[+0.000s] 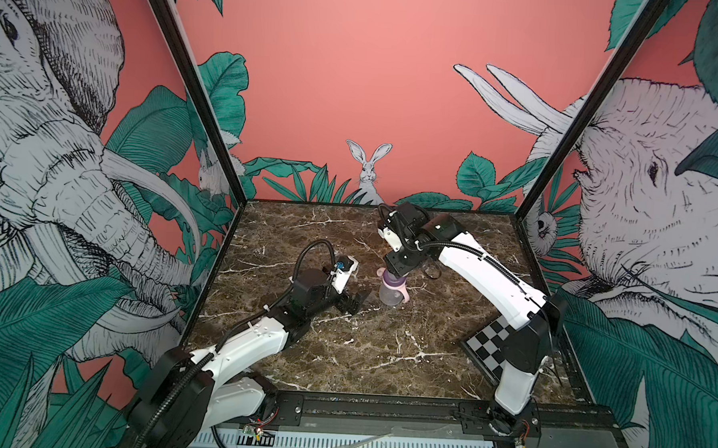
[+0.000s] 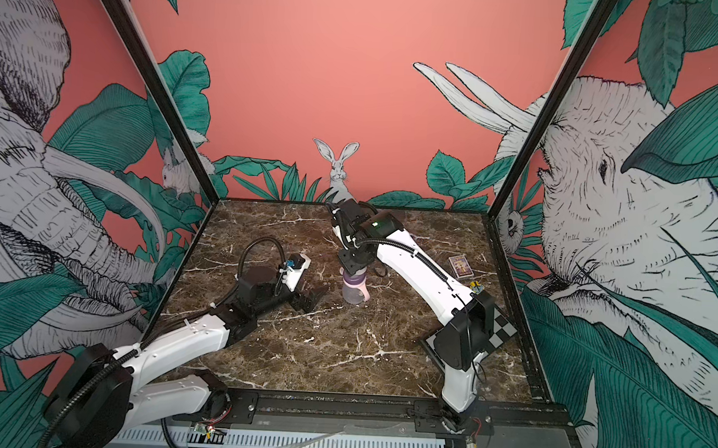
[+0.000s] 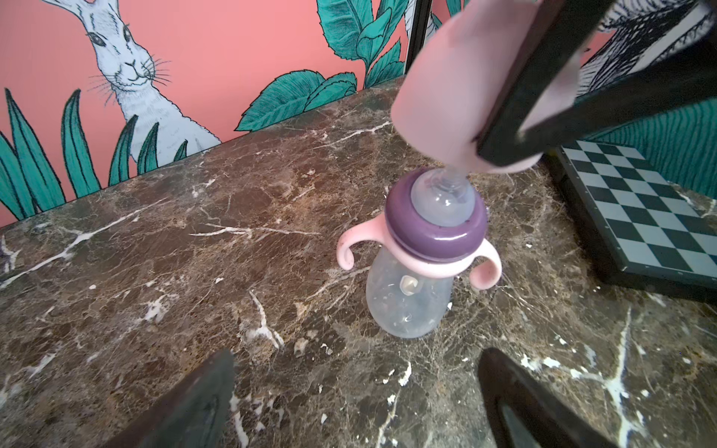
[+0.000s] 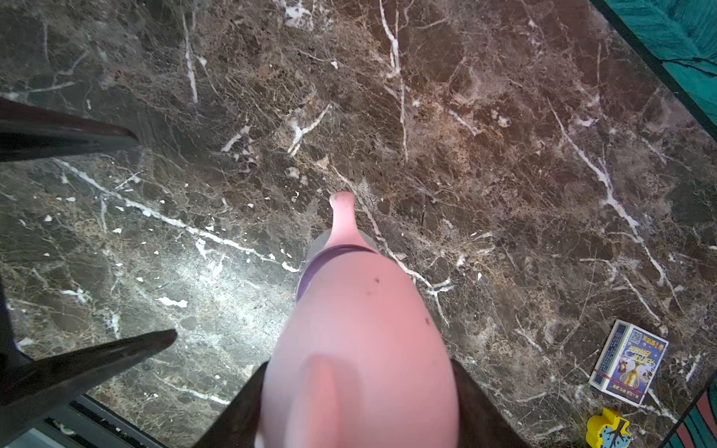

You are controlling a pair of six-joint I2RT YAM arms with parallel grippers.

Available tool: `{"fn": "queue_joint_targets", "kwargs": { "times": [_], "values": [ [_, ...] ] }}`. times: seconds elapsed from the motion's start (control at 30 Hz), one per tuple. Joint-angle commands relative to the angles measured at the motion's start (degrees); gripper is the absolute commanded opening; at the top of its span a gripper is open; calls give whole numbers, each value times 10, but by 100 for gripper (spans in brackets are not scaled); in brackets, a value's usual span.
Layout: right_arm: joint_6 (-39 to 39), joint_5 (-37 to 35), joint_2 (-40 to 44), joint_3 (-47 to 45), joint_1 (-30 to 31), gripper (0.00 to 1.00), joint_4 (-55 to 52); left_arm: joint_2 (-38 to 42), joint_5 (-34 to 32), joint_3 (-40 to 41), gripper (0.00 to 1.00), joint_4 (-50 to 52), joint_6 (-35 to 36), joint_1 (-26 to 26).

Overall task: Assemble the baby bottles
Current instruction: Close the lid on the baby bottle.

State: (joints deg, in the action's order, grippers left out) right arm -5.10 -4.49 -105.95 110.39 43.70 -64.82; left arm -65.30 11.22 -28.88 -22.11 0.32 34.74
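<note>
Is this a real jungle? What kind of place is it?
Probably a robot practice booth, not a jungle. The elephants and rabbit are just wall pictures; two robot arms are mounted by a marble table with a baby bottle on it.

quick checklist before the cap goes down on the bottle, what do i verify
1. right gripper holds pink cap: ok, the jaws clamp its sides.
2. bottle standing upright: ok.
3. purple collar seated on handle ring: ok, it looks flush.
4. Cap centred over nipple: cannot tell. The tip meets the cap's rim, but the cap looks tilted.
5. left gripper bracing the bottle: not ok. It is open, short of the bottle and touching nothing.
6. checkerboard apart from the bottle: ok.
</note>
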Motion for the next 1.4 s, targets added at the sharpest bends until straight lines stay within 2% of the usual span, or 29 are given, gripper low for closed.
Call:
{"fn": "queue_joint_targets", "kwargs": {
  "times": [0.0,0.6,1.37],
  "values": [
    [-2,-33,-9,-9,8,56,10,21,-3,10,100,6,-9,-5],
    [-5,-37,-47,-34,19,58,36,24,-4,16,100,9,-6,-5],
    [-3,-89,-33,-40,20,61,13,18,-3,14,99,11,-2,-5]
  ]
}}
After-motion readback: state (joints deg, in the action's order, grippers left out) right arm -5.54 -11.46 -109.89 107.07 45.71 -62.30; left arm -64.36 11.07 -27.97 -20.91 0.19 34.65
